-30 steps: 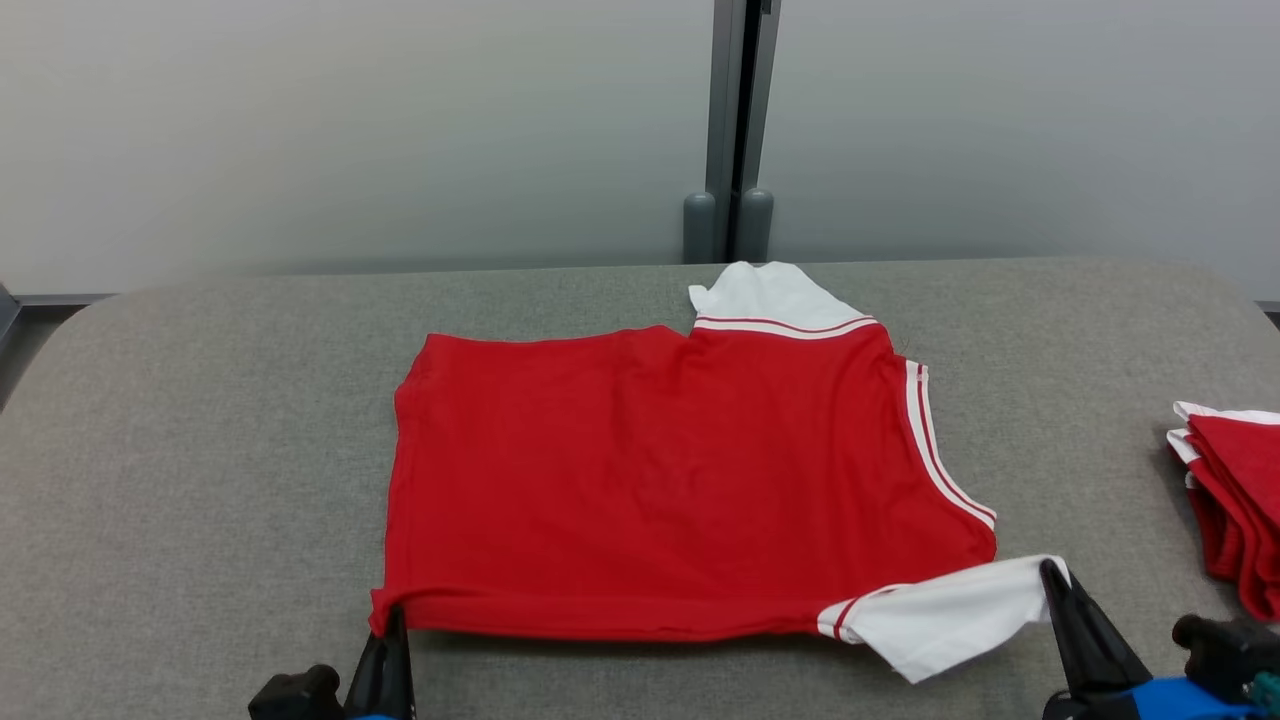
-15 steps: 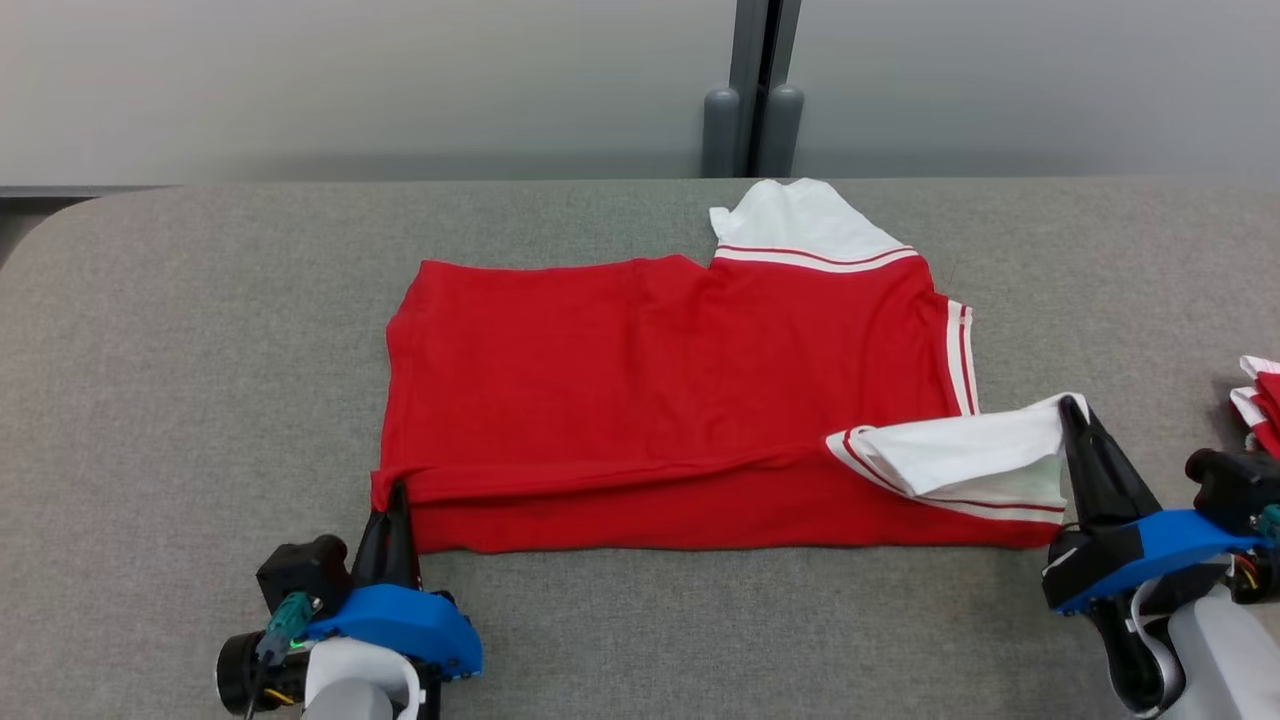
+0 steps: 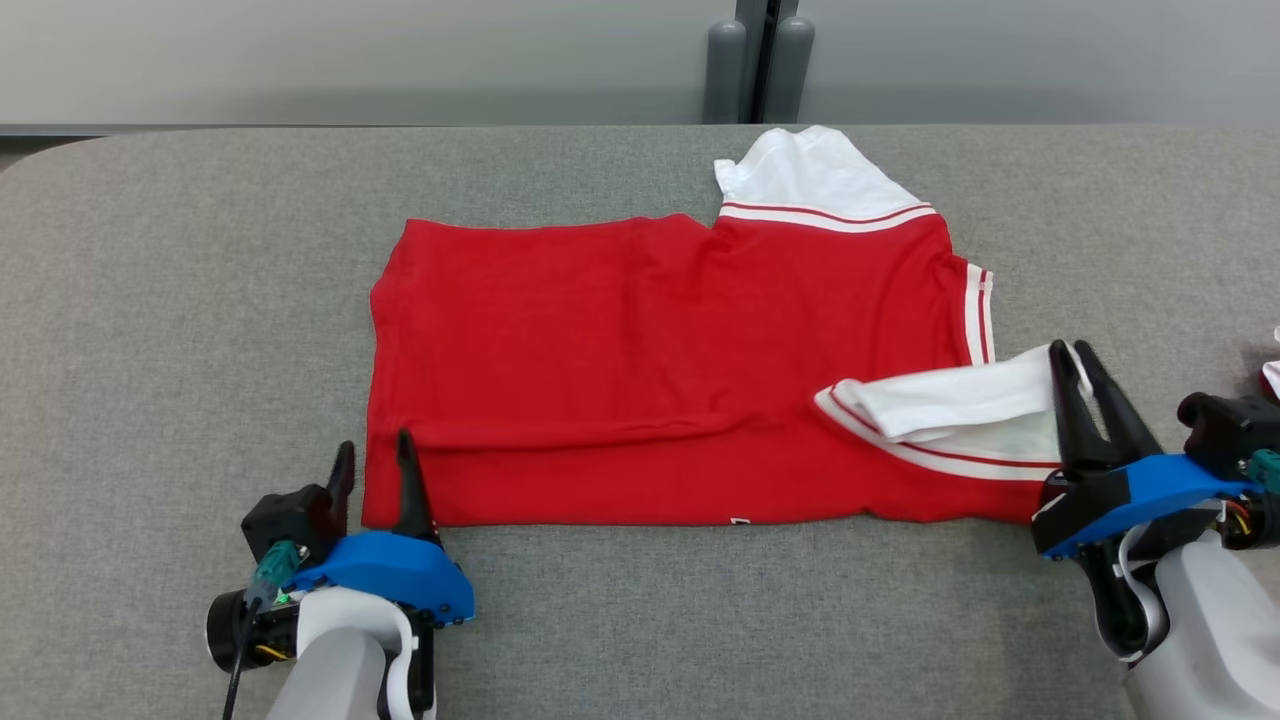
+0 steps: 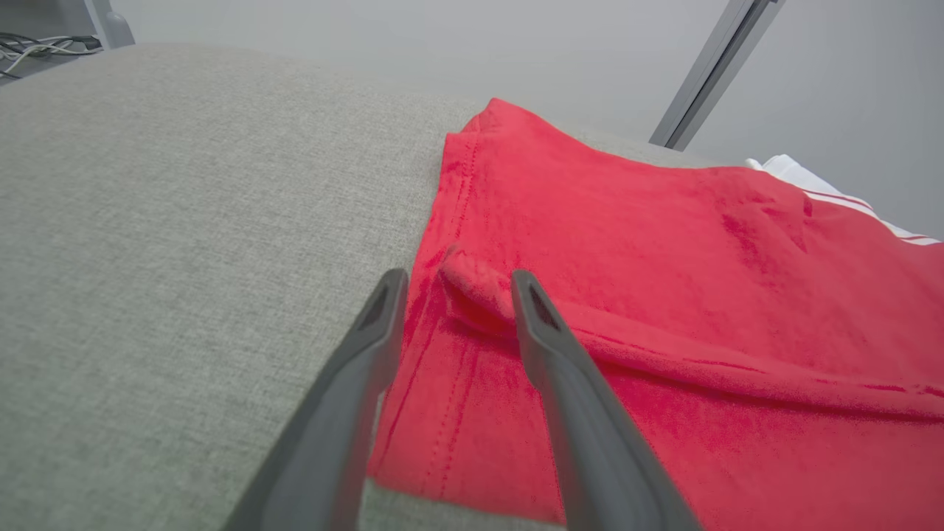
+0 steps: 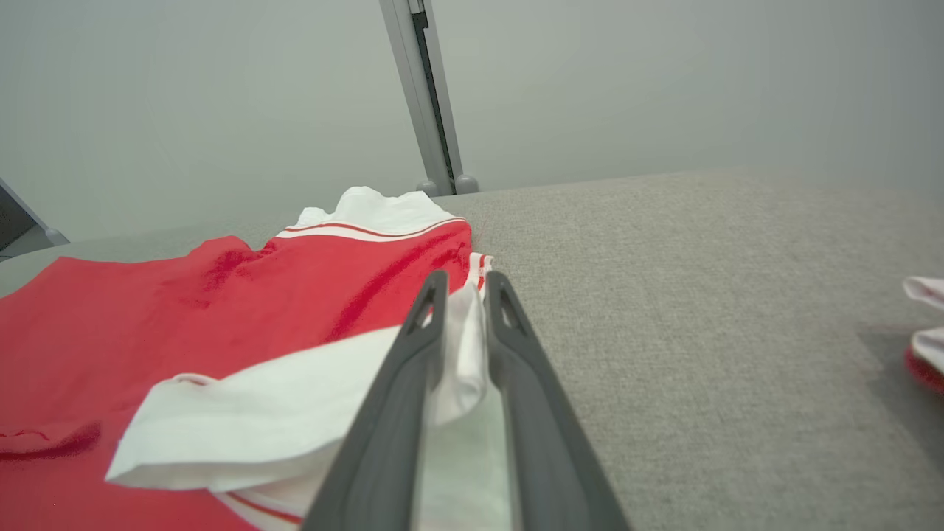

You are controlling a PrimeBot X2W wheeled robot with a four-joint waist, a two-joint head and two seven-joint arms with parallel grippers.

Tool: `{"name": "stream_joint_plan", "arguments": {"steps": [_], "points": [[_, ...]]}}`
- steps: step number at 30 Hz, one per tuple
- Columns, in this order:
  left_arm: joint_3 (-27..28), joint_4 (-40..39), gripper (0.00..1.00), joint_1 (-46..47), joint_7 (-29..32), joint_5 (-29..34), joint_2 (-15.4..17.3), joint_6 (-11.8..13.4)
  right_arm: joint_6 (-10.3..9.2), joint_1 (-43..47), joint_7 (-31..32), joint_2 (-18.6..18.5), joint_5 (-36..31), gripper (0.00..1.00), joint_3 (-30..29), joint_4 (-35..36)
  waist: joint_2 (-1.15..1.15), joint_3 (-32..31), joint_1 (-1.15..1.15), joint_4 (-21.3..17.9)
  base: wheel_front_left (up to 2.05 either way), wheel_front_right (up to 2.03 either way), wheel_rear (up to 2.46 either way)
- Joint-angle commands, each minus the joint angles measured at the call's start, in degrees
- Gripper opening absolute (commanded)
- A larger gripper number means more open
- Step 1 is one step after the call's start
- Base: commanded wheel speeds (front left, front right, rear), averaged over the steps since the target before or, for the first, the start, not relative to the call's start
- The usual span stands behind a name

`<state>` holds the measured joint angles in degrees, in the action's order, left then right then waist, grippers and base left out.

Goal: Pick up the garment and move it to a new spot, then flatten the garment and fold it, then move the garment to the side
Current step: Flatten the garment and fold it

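The grey table (image 3: 150, 300) takes up most of the head view. The red shirt (image 3: 620, 340) lies flat in the middle of it, its long axis running left to right across the robot's front. The hem end points to the robot's left, and the white sleeves and a striped band are at the right end. The far sleeve (image 3: 810, 175) sticks out past the back edge toward a grey post (image 3: 760, 50). The near sleeve (image 3: 950, 410) is turned back over the red, pointing left. The shirt's near edge is doubled over the body, leaving a soft ridge (image 4: 479, 295) along the front.

The left gripper (image 3: 374, 442) sits at the near left corner with its jaws wide. One finger is over bare table just off the hem, the other over red cloth. Its wrist view adds what the head view hides: the end of the ridge lies between the fingers without being clamped, and the hem stitching shows. Some cables (image 4: 37, 48) lie beyond the table's far corner.

The right gripper (image 3: 1069, 347) is at the near sleeve's outer end, jaws narrow. From the head it is just a slim V at the cuff. Its own wrist view shows white cloth bunched in the gap between the fingers (image 5: 398, 413) (whether they pinch it or merely flank it, I can't tell). That view also catches a small red-and-white pile (image 5: 931, 343) at the table's right side, well apart from the shirt.
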<state>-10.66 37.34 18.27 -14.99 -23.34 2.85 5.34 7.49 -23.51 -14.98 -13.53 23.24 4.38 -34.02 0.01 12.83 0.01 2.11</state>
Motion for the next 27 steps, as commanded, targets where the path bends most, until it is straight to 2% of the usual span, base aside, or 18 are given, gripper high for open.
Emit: {"name": "stream_joint_plan", "arguments": {"steps": [1,8,16,17,19,27], "points": [[0.2,-0.8,1.00,-0.5,-0.3,-0.3,0.0,0.3,0.00,-0.9,-0.3,0.1,-0.6,1.00,-0.8,0.7,-0.01,0.0,-0.01,0.0,0.00,0.00,0.00],[0.3,-2.3,1.00,-4.5,-0.3,-2.1,0.0,0.6,0.01,3.1,-0.2,1.1,-1.8,1.00,-4.7,4.5,-0.01,-0.4,-0.01,-0.4,0.00,0.00,0.00],[-0.8,3.2,1.00,-3.7,-0.1,-2.8,0.0,0.1,0.01,7.6,-0.2,1.5,-2.8,1.00,-5.6,4.8,-0.01,-0.1,-0.01,-1.6,0.00,0.00,0.00],[-1.2,4.1,0.86,-3.5,0.0,-3.2,0.0,-0.4,0.01,8.1,-0.2,1.4,-3.0,1.00,-5.3,4.4,-0.01,0.0,-0.01,-1.7,0.00,0.00,0.00],[-2.2,5.4,0.00,-2.8,0.1,-3.2,-0.2,-1.1,0.01,9.0,-0.2,1.7,-3.3,1.00,-4.9,3.3,-0.01,0.0,-0.01,-1.9,0.00,0.00,0.00],[-3.8,7.3,0.00,-1.4,0.1,-4.8,-0.1,-2.3,0.01,8.2,-0.2,3.0,-2.9,1.00,-1.1,-3.7,-0.01,0.7,-0.01,-1.7,0.00,0.00,0.00]]}}
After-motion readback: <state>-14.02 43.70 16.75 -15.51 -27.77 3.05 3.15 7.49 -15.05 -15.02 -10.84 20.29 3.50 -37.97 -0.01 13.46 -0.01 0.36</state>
